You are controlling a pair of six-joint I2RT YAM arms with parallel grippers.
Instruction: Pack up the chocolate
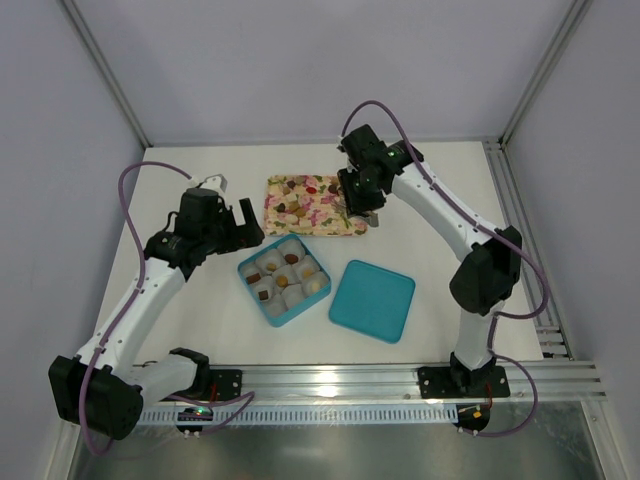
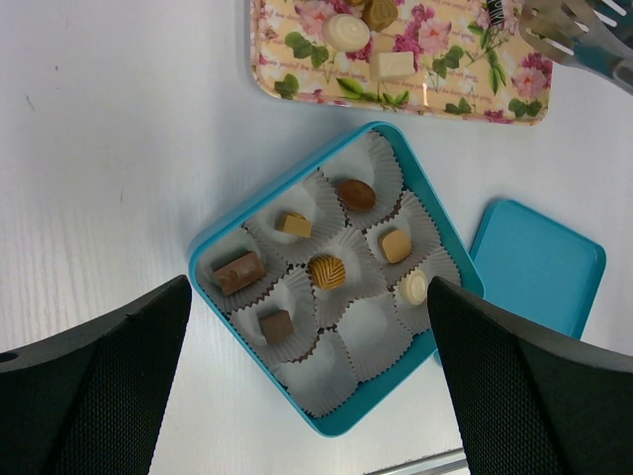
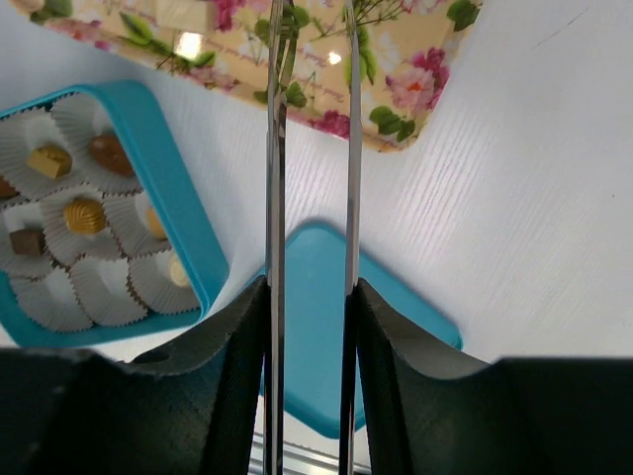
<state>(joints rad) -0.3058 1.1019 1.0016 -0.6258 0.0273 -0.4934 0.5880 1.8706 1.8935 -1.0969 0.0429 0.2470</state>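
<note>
Most paper cups (image 2: 371, 336) in the blue box (image 2: 203, 247) hold a chocolate (image 2: 326, 270), more chocolates (image 2: 346, 30) wait on the flowery tray (image 2: 445, 59), the right gripper (image 3: 312, 297) pinches metal tongs (image 3: 275, 148) by it, and the left gripper (image 2: 309, 297) has its fingers spread wide.

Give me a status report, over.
Left gripper open beside box. Right gripper shut on tongs, tips over tray. Chocolate partly packed, more on tray. Nothing in the way.

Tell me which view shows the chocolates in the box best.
Left wrist: it looks down on the box, each chocolate sharp. Right wrist cuts the box at its left edge; top shows them tiny.
</note>
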